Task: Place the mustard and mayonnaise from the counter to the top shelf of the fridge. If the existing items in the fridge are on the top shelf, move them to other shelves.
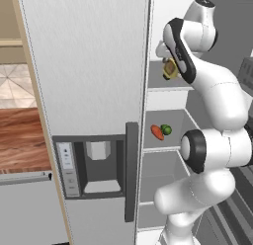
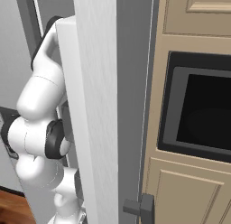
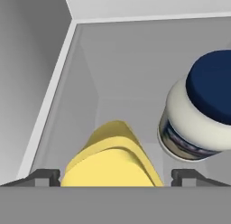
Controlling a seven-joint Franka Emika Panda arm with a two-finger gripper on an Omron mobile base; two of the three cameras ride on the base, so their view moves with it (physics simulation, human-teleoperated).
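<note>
Jaws closed: the gripper [image 3: 115, 175] holds the mustard [image 3: 113, 160], finger tips [image 3: 45, 177] against either side of the yellow bottle. Gripping, then, by the look of it; bottle not yet standing on the top shelf [image 3: 122, 69] on its own. In the hand view, the mayonnaise [image 3: 200, 112] sits at about two o'clock from the mustard, near it but apart, upright on the same grey panel, dark lid towards the camera.

Step in hand, judged: release of the mustard on the top shelf, second of the two deliveries, with the white jar already there. Next move calls for setting the mustard down on the top shelf and letting go, without swinging towards two o'clock where the jar stands, and without tipping the bottle between the tips.

From the left base view: mustard [image 1: 170, 69] glimpsed behind the wrist, high in the open compartment; one shelf down, at about seven o'clock from it, the existing items, a carrot [image 1: 156, 132] and a green vegetable [image 1: 166, 130], touching or nearly so. Off the top shelf already, so no move needed there.

Count: one mustard, one mayonnaise, one carrot, one green vegetable, one gripper.
</note>
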